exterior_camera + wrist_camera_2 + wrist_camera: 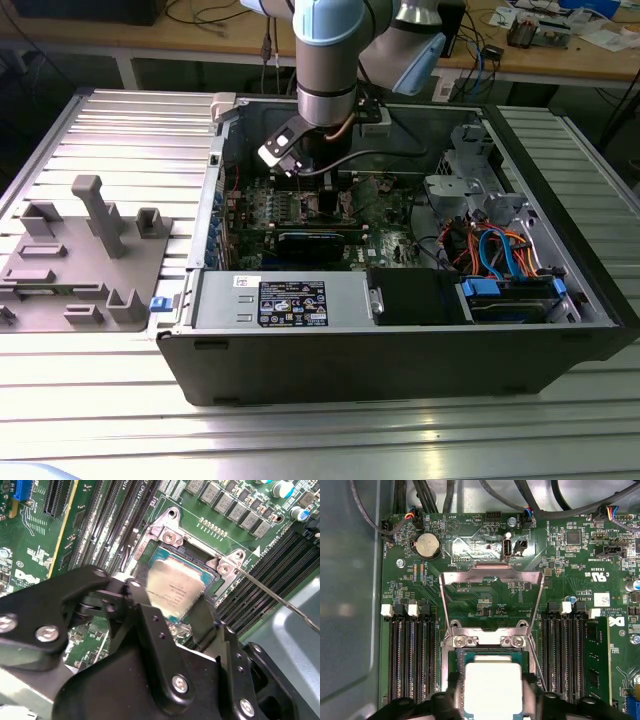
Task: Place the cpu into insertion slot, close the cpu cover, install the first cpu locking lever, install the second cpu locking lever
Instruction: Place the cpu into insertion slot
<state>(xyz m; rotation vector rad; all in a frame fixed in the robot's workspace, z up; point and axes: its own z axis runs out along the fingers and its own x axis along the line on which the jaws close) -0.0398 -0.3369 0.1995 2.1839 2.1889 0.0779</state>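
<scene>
A slotted aluminium table (320, 440) carries an open computer case (400, 360) lying on its side. At nine o'clock from the case in the exterior view sits a grey fixture tray (80, 260) with upright pegs. At twelve o'clock, behind everything, runs a wooden bench (200, 40) strewn with cables and small gear. Inside the case, orange and blue drive cables (500, 245) bunch at three o'clock, and the green motherboard (290, 205) fills the centre. The arm (325, 50) comes straight down into the case from twelve o'clock, ending in the gripper (318, 195) low over the board. In both wrist views the gripper (175, 602) (492, 692) has its black fingers (142, 610) part open around two opposite edges of the cpu (172, 587) (492, 685), not yet pinching it, with its silver-grey top facing up. The chip sits squarely over the insertion slot (192, 555); whether it is fully seated or a hair above cannot be told. The cpu cover (492, 573) is swung up and open on its hinge beyond the slot, with green board showing through its window. A thin wire locking lever (280, 602) stands raised, slanting away from one corner of the slot. Rows of dark memory slots (410, 665) flank the socket on both sides, and a coin cell (427, 545) lies farther up the board near the cover's free end.
</scene>
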